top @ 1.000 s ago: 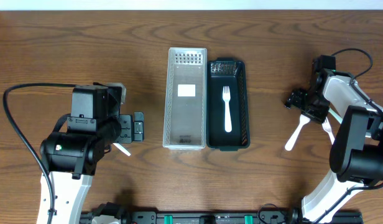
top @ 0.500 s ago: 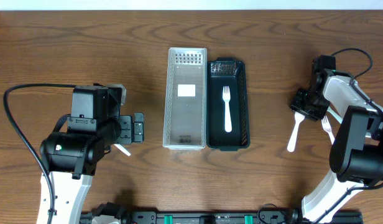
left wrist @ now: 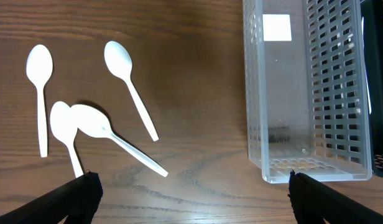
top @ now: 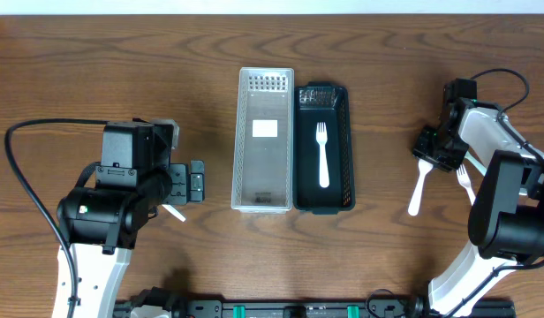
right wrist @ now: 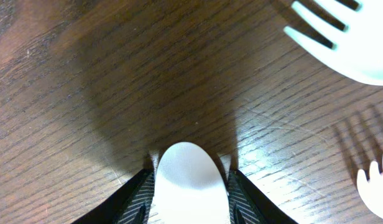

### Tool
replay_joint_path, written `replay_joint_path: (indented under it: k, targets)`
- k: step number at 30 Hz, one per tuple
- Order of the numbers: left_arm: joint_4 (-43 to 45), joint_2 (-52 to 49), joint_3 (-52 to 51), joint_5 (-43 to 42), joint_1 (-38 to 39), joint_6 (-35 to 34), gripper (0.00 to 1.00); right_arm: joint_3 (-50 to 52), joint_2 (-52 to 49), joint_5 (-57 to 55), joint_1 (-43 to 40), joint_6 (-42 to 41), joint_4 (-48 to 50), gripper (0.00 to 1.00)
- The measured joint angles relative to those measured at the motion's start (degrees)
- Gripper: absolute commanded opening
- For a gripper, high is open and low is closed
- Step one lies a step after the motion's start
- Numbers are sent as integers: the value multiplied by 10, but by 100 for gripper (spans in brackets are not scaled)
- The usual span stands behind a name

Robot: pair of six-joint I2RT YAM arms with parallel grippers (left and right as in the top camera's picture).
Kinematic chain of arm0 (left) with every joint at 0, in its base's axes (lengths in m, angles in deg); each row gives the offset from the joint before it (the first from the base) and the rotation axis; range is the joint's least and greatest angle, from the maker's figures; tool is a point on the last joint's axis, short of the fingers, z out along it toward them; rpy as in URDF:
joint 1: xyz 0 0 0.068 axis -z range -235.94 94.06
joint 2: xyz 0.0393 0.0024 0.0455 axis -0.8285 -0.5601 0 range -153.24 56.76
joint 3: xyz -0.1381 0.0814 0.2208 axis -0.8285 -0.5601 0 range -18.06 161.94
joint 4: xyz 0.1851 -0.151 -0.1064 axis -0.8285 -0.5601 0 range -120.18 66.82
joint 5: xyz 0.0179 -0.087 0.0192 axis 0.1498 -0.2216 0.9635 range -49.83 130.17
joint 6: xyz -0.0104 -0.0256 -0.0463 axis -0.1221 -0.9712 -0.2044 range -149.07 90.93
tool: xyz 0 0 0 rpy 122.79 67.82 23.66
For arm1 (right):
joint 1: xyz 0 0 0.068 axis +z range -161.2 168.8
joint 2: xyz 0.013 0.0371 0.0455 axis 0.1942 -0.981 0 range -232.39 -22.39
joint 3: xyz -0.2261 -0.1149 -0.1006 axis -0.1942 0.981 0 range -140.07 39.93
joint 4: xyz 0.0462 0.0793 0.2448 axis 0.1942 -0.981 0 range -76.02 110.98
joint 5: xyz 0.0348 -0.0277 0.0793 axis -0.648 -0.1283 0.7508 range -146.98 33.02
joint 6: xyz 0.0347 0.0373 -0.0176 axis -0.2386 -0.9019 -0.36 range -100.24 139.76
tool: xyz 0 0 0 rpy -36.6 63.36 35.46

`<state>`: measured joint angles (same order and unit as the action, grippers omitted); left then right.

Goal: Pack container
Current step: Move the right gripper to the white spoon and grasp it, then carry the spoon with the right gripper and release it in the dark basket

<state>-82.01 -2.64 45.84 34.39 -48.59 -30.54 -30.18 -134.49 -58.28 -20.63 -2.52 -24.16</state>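
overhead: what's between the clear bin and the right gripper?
In the overhead view, the dark green bin with one white fork inside sits beside the clear bin. Then bare table up to the right gripper, closed on a white utensil.

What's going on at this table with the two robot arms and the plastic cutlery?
The robot is packing plastic cutlery into containers. The right gripper has its fingers closed on a white utensil lying on the table, beside a loose fork. One packed fork already lies in the dark container; the clear container next to it looks empty. The left gripper is open, holding nothing, near four white spoons.
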Motion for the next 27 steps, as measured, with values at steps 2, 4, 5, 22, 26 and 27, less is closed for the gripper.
replay_joint_path:
  k: [2,4,5,22,26,27]
  targets:
    - [0,0,0,0,0,0,98,0,0,0,-1,0,0,45]
    - [0,0,0,0,0,0,98,0,0,0,-1,0,-2,45]
    - [0,0,0,0,0,0,98,0,0,0,-1,0,-2,45]
    - [-4,0,0,0,0,0,98,0,0,6,-1,0,-32,44]
    - [-4,0,0,0,0,0,98,0,0,7,-1,0,-32,40]
    - [-4,0,0,0,0,0,98,0,0,7,-1,1,-31,37]
